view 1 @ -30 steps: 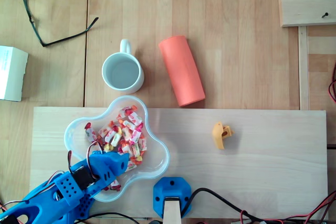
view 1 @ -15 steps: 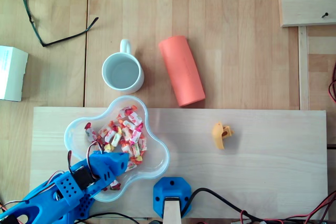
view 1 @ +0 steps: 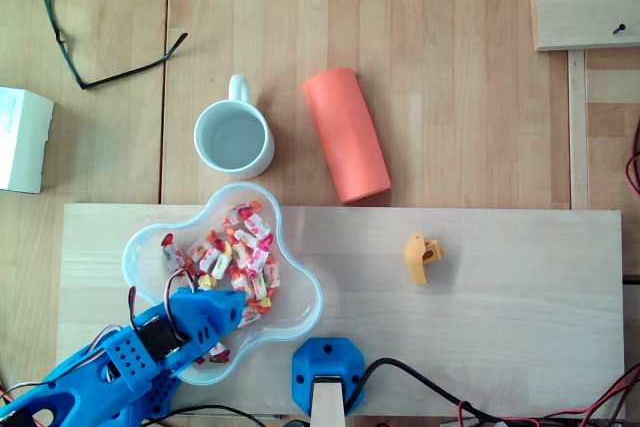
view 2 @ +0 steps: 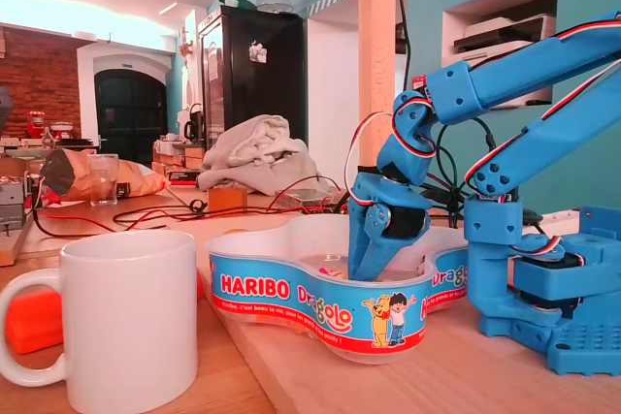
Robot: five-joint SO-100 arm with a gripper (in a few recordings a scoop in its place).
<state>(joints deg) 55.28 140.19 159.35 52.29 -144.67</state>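
My blue gripper (view 1: 232, 309) reaches down into a clear, wavy-edged Haribo bowl (view 1: 300, 297) that holds several wrapped red, yellow and white candies (view 1: 240, 252). Its tip sits among the candies at the bowl's lower left in the overhead view. In the fixed view the fingers (view 2: 367, 257) dip behind the bowl's printed wall (view 2: 291, 293), so their tips are hidden. The bowl rests on the left part of a pale wooden board (view 1: 480, 297).
A white mug (view 1: 233, 137) stands just beyond the bowl, with an orange cylinder (view 1: 346, 134) lying to its right. A small yellow piece (view 1: 422, 257) lies on the board. Glasses (view 1: 100, 17) and a white box (view 1: 22, 139) are far left. The arm's base (view 1: 325, 372) is at the board's near edge.
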